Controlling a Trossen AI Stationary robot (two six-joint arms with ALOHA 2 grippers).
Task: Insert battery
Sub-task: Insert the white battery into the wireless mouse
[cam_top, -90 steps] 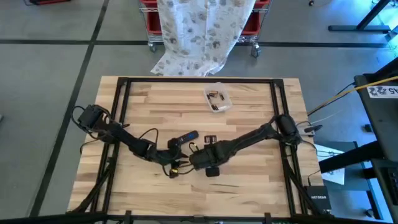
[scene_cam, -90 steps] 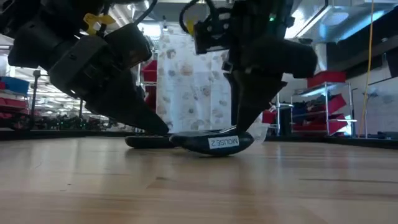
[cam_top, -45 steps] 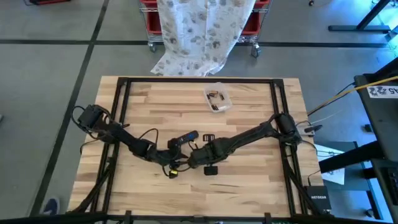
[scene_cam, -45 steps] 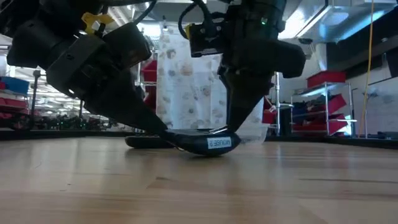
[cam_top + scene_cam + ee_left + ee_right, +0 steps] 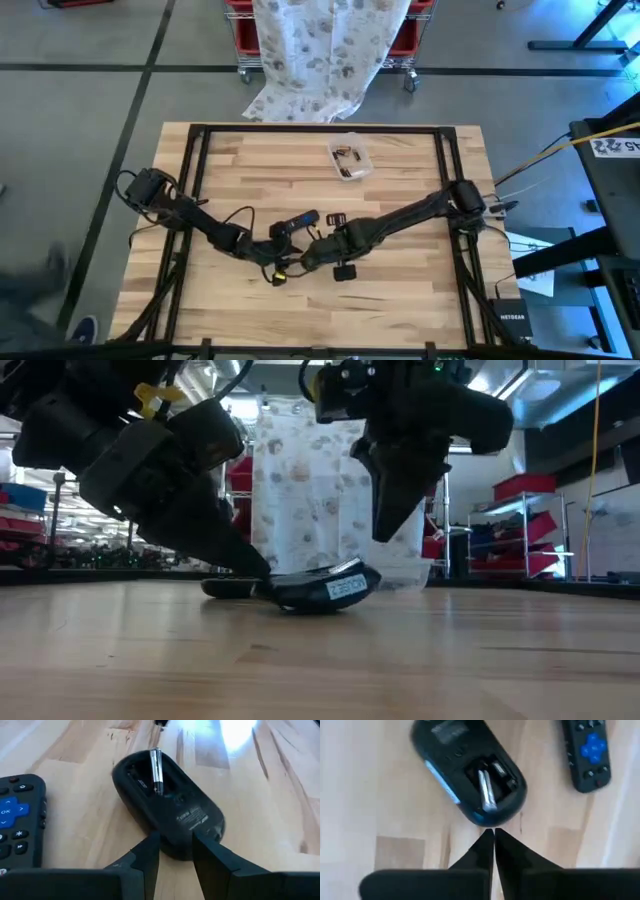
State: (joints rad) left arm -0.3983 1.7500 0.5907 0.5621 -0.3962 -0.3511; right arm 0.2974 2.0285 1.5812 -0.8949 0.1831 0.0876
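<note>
Black mouse (image 5: 167,812), clamped by the left end effector (image 5: 175,851), holds a tilted battery (image 5: 486,792) just beneath the clenched, empty right end effector (image 5: 493,837).

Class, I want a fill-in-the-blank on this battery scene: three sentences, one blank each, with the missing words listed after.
1. The battery lies in the open compartment of the upside-down ____.
2. The left gripper has its jaws closed on the mouse's ____.
3. Beside the mouse on the table lies a remote control with ____ buttons.

Missing words: mouse; edge; blue
</note>
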